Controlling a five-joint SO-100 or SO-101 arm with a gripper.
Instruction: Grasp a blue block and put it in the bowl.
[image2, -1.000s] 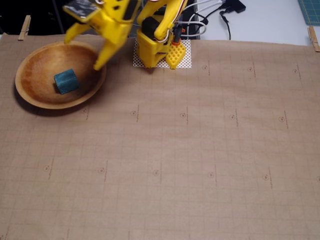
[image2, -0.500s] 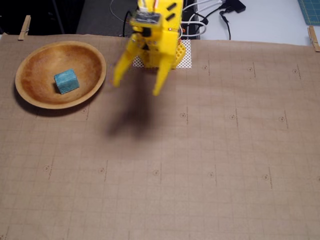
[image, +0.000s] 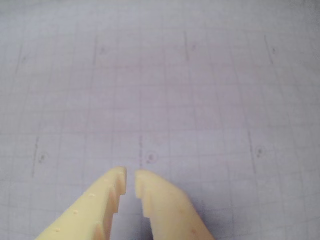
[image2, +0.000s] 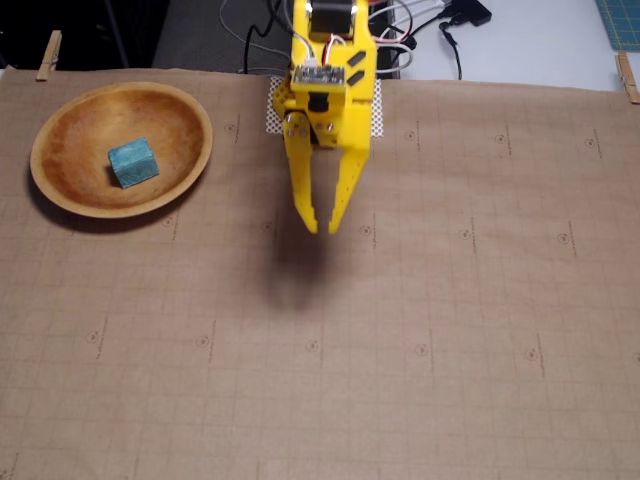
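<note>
In the fixed view the teal-blue block (image2: 132, 162) lies inside the wooden bowl (image2: 199, 118) at the far left of the paper-covered table. My yellow gripper (image2: 323, 228) hangs over the middle of the table, well to the right of the bowl, pointing toward the camera. Its fingers are almost together with nothing between them. The wrist view shows only the two yellow fingertips (image: 118, 179) of the gripper (image: 130, 175) over bare gridded paper; block and bowl are out of that view.
Brown gridded paper (image2: 420, 330) covers the table, clipped by wooden pegs (image2: 48, 55) at the back corners. The arm's base stands on a white perforated plate (image2: 374, 116) at the back centre, with cables (image2: 430, 25) behind it.
The gripper swung from over the bowl's right rim to the right and forward over the table's middle, and its fingers closed from wide open. The block stayed in the bowl.
</note>
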